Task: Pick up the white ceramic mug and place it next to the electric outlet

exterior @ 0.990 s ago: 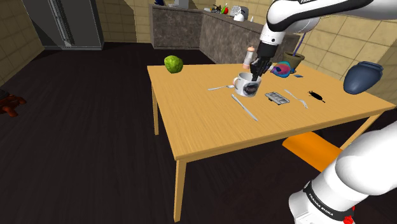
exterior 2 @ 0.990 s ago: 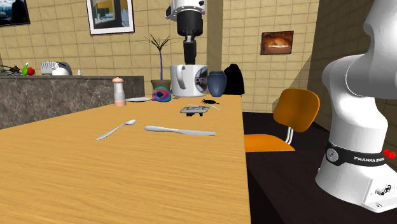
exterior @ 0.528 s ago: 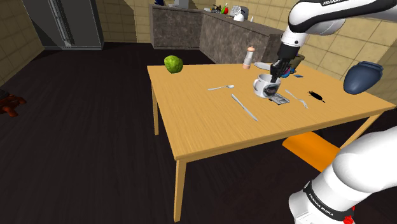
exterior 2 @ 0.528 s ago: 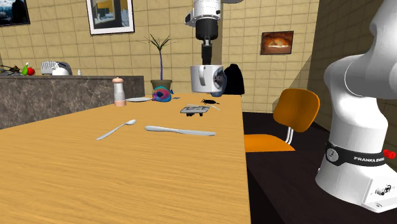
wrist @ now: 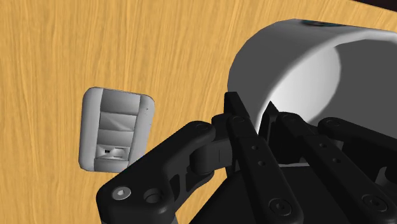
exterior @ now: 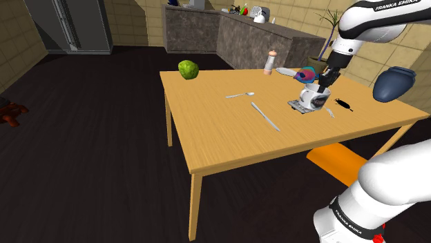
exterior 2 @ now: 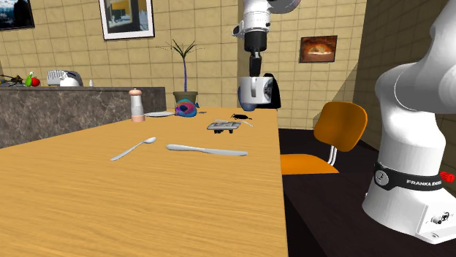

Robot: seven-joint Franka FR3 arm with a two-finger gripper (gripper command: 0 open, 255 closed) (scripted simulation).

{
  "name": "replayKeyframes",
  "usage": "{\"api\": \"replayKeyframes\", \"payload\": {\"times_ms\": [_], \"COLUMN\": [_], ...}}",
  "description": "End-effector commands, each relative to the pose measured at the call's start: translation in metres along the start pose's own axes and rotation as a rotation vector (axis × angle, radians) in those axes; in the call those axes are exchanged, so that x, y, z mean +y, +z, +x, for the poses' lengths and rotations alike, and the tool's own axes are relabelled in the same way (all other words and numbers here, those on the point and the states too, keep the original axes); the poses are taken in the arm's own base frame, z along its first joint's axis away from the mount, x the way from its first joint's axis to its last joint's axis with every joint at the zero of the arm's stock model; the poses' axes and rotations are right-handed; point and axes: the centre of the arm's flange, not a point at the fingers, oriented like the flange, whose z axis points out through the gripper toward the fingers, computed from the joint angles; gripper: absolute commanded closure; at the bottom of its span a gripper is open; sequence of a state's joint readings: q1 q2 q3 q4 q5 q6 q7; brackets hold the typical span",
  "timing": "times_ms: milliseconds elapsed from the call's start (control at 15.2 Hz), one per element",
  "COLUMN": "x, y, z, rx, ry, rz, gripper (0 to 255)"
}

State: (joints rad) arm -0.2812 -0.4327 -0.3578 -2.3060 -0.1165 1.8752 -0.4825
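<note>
My black gripper point(exterior: 323, 81) is shut on the rim of the white mug point(exterior: 313, 96), which carries a dark print on its side. The mug hangs a little above the wooden table point(exterior: 221, 131), right by the grey electric outlet plate point(exterior: 295, 105) lying flat on the tabletop. In the second exterior view the mug point(exterior 2: 255, 91) hangs under the gripper point(exterior 2: 253, 69), beyond the outlet point(exterior 2: 224, 126). In the wrist view the fingers point(wrist: 245, 137) clasp the mug's wall point(wrist: 299, 63), with the outlet point(wrist: 116, 129) off to one side on the wood.
A spoon point(exterior: 240, 94) and a knife point(exterior: 265, 116) lie mid-table. A green round object point(exterior: 188, 70) sits at a far corner. A shaker point(exterior: 271, 63), a colourful bowl point(exterior: 306, 74), a small black item point(exterior: 342, 103) and a blue vase point(exterior: 393, 83) surround the mug. An orange chair point(exterior: 338, 162) stands beside the table.
The gripper has carried the mug steadily toward the shoulder view's right, from near the spoon to beside the outlet, and slightly lower. Everything else on the table stayed put.
</note>
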Motion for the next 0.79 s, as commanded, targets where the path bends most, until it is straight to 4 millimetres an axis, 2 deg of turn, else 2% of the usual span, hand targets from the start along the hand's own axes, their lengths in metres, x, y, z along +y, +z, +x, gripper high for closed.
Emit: {"api": "replayKeyframes", "payload": {"times_ms": [0, 726], "x": [0.022, 0.024], "y": [-0.002, 0.056], "z": [-0.013, -0.013], "rx": [0.000, 0.000], "ry": [-0.001, -0.001], "rz": [0.000, 0.000], "gripper": [255, 255]}}
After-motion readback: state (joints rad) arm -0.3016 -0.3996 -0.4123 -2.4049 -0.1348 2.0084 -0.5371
